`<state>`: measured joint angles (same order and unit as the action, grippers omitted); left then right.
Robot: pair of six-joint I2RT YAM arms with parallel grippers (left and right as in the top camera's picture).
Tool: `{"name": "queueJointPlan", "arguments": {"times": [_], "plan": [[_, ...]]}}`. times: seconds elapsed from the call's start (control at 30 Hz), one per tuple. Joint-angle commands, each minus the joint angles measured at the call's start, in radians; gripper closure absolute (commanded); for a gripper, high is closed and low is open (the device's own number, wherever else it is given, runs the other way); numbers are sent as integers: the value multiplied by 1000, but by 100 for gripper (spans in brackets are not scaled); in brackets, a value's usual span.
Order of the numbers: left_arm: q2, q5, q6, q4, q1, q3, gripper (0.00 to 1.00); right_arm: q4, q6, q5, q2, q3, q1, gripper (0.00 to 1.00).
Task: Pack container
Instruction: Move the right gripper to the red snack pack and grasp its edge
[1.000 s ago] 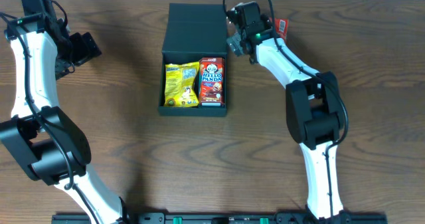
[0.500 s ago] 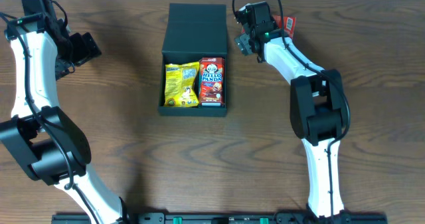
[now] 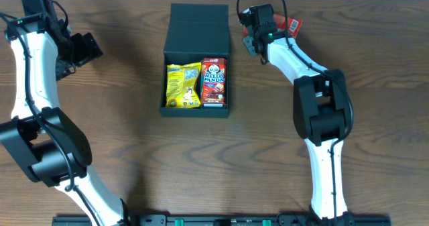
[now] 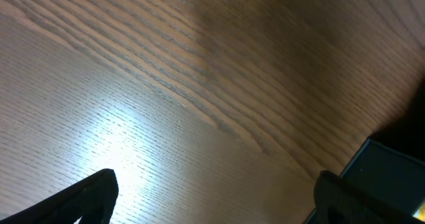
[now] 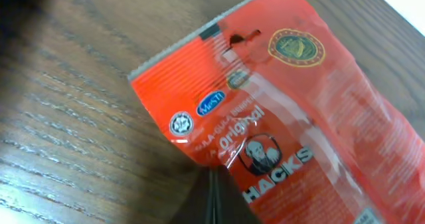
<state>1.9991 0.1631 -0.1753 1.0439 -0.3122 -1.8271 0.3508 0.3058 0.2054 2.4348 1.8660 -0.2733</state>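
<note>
Dark matte square container, lid flipped open behind, holding yellow pack, Hello Panda box. Left gripper fingers spread; right gripper fingers closed.

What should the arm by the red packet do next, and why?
Probably lift the red Hacks packet with the right gripper and carry it to the container. It lies on the table outside the container, filling the right wrist view; a yellow pack and Hello Panda box are already inside.

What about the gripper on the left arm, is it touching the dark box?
Apart. The overhead view shows the left gripper well off to the side of the box, with a wide stretch of wooden table between them.
</note>
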Motion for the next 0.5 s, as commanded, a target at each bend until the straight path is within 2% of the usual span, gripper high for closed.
{"name": "queueJointPlan", "arguments": {"times": [0.0, 0.3, 0.47], "plan": [[-19, 18, 14, 8, -2, -14, 5, 3, -39, -3, 21, 2, 6, 98], [-19, 18, 14, 19, -2, -14, 5, -4, -108, -16, -86, 44, -9, 99], [-19, 18, 14, 19, -2, -14, 5, -99, -190, -108, -188, 50, 16, 99]]}}
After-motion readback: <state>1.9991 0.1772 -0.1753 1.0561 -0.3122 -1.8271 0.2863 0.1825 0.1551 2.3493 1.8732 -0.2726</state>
